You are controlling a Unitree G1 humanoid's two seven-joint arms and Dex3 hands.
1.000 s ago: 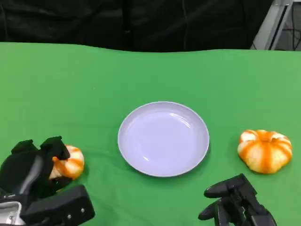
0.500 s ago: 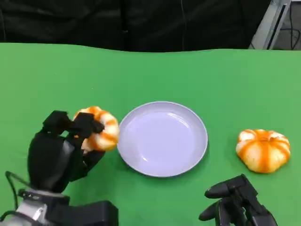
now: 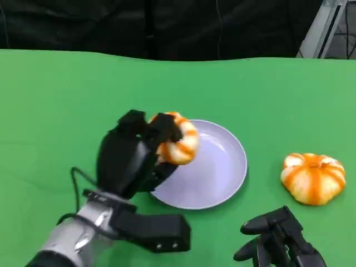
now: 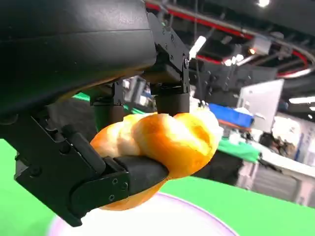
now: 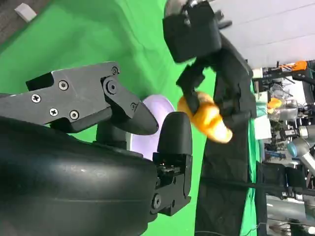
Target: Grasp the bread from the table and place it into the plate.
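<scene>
My left hand (image 3: 133, 158) grips an orange-and-white striped bread roll (image 3: 178, 142) and holds it in the air over the left rim of the lavender plate (image 3: 219, 172). In the left wrist view the bread roll (image 4: 167, 145) sits clamped between black fingers (image 4: 133, 174), with the plate's (image 4: 197, 223) pale surface just below. The right wrist view shows my left hand (image 5: 206, 59) with the bread roll (image 5: 206, 118) above the plate (image 5: 155, 110). My right hand (image 3: 278, 239) rests low at the front right, fingers apart and holding nothing.
A second, larger striped bun (image 3: 313, 178) lies on the green table (image 3: 67, 100) to the right of the plate. The table's far edge meets a dark backdrop. A metal frame (image 3: 325, 25) stands at the back right.
My left hand has lifted the bread roll off the table at the front left and carried it up and to the right, over the plate's left rim. The right hand has stayed put.
</scene>
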